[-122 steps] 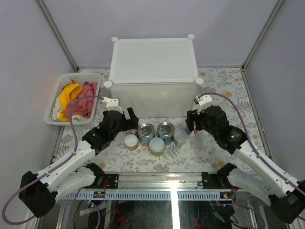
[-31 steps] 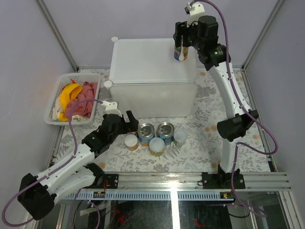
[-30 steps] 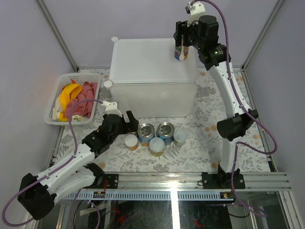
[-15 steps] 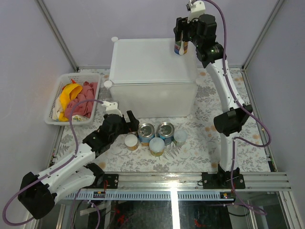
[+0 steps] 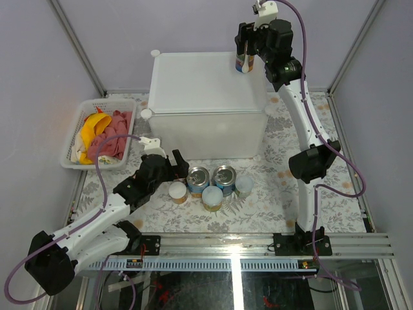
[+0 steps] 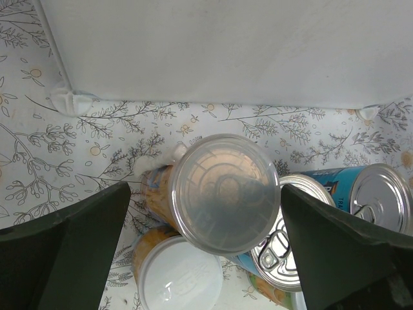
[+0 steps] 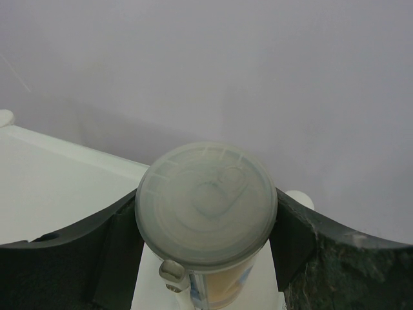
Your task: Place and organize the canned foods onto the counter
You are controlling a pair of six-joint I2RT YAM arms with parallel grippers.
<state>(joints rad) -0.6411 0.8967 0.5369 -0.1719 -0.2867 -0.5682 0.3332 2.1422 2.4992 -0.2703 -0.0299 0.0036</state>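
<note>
My right gripper is opening around a slim pale-lidded canister, upright over the far right corner of the counter. In the right wrist view the fingers flank the canister under its lid; I cannot tell whether it rests on the counter top. On the floral mat in front of the counter stand two blue-labelled steel cans, a white-lidded jar and two more lidded cans. My left gripper is open astride another clear-lidded canister, not touching it.
A white mesh basket with yellow and pink cloth sits at the left of the mat. The counter's front wall rises just beyond the cans. A round knob marks the counter corner beside the canister at the right gripper.
The right arm lifted the canister from the mat up to the counter's far right corner, edging further back in the last second. The left gripper stayed nearly still.
</note>
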